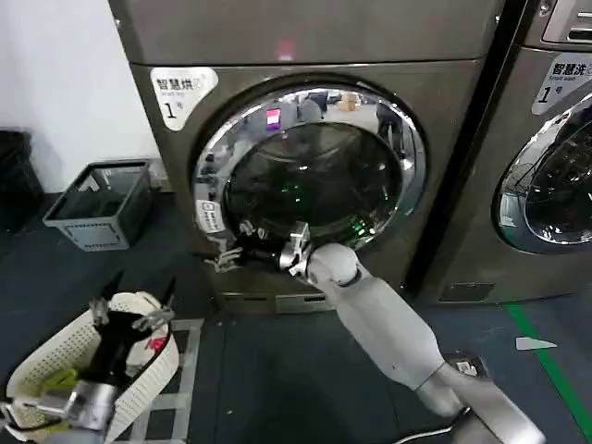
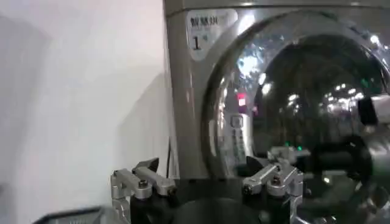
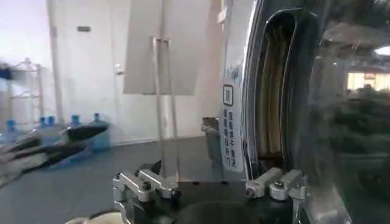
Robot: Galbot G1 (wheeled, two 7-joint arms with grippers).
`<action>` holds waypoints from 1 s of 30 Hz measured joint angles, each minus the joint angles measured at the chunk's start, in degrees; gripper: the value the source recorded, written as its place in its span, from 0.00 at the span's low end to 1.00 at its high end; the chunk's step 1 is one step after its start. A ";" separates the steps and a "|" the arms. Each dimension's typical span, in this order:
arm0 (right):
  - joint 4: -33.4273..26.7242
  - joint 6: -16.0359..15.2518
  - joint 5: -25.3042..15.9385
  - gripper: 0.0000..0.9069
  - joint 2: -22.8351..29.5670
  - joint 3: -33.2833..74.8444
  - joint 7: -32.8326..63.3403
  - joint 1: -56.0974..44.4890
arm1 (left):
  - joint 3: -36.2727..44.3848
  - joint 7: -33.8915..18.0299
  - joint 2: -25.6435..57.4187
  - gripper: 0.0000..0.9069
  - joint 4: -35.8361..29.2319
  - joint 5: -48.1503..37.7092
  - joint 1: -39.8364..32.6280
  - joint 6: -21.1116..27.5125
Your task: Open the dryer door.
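Laundry room, two numbered front-loading machines (image 1: 305, 176) side by side, grey crate (image 1: 100, 203) and white laundry basket (image 1: 55, 370) on dark floor (image 1: 277, 370)

Dark floor (image 1: 268, 370) carries everything; dryer (image 1: 305, 55) stands on it at the back, the landmark here; second machine (image 1: 555, 139) just beside dryer on robot's right, also on floor; grey crate (image 1: 97, 205) on floor to dryer's left, near white wall; white perforated basket (image 1: 55, 370) on floor in front of dryer, well to the left, w/ pale grid-marked patch (image 1: 190, 356) beside it; green tape line (image 1: 546, 361) on floor in front of second machine.
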 joint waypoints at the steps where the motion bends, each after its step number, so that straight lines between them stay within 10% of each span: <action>1: 0.56 0.22 0.57 1.00 -0.74 -0.47 -0.51 0.03 | -0.26 0.09 0.74 1.00 0.44 -0.34 -0.41 0.00; 30: 13.41 4.13 12.99 1.00 -20.00 -6.07 -24.00 0.76 | 6.63 5.91 19.00 1.00 12.01 -7.03 -10.74 -0.05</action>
